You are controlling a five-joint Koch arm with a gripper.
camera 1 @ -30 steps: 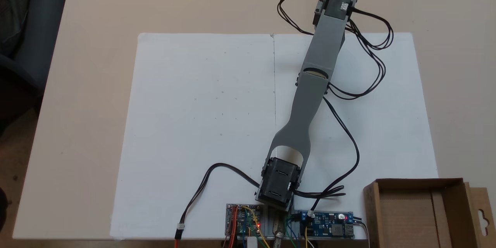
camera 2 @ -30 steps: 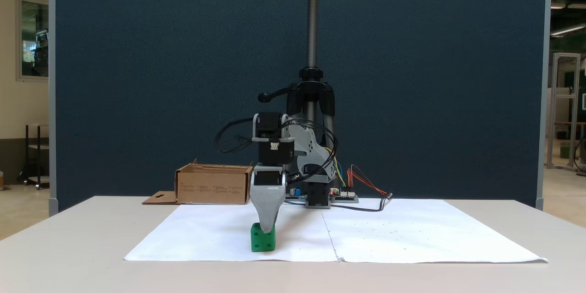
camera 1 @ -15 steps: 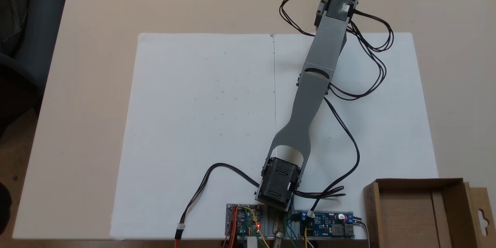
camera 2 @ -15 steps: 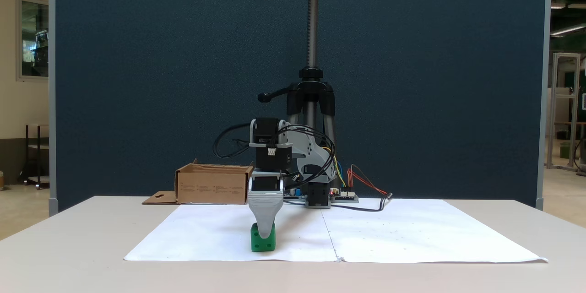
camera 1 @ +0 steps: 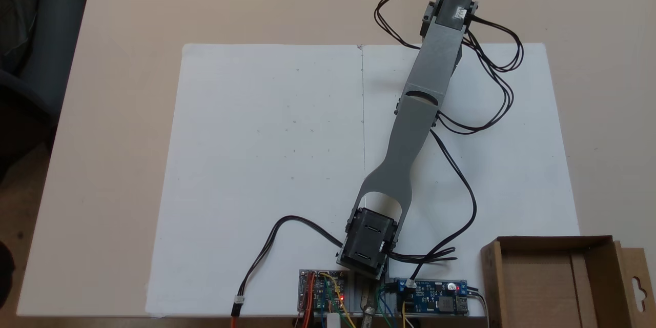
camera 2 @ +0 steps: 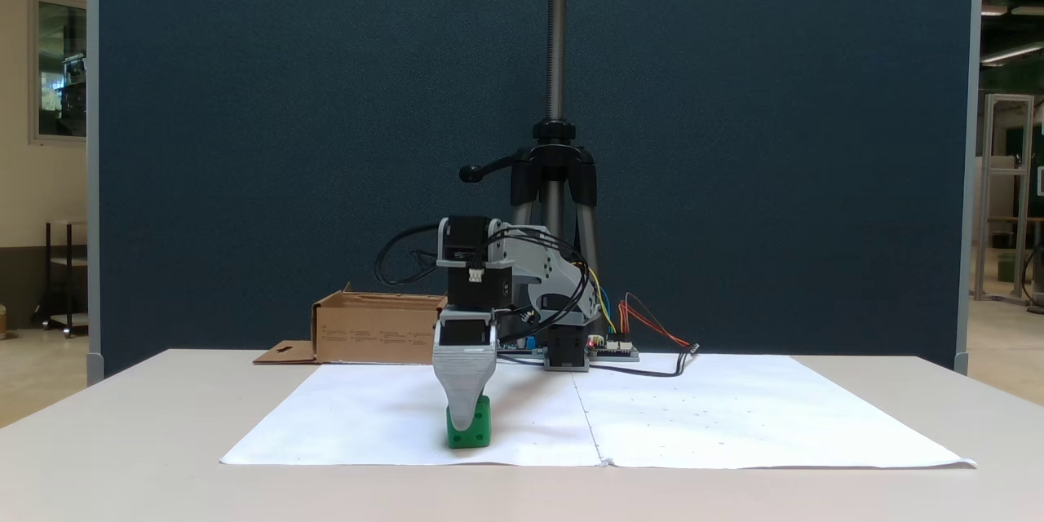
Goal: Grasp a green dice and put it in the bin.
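One green dice (camera 2: 473, 431) and one bin (camera 1: 553, 279) are on the tabletop (camera 1: 128, 20). The dice sits on the white paper (camera 1: 266, 164) near its front edge in the low fixed view; the bin stands well apart from it, beside the arm's base (camera 1: 366, 246). The arm stretches far out from the base, wrist bent downward. The hand (camera 2: 463, 422) points straight down over the dice, its grey tip overlapping the cube's front; whether its jaws are apart or together cannot be told.
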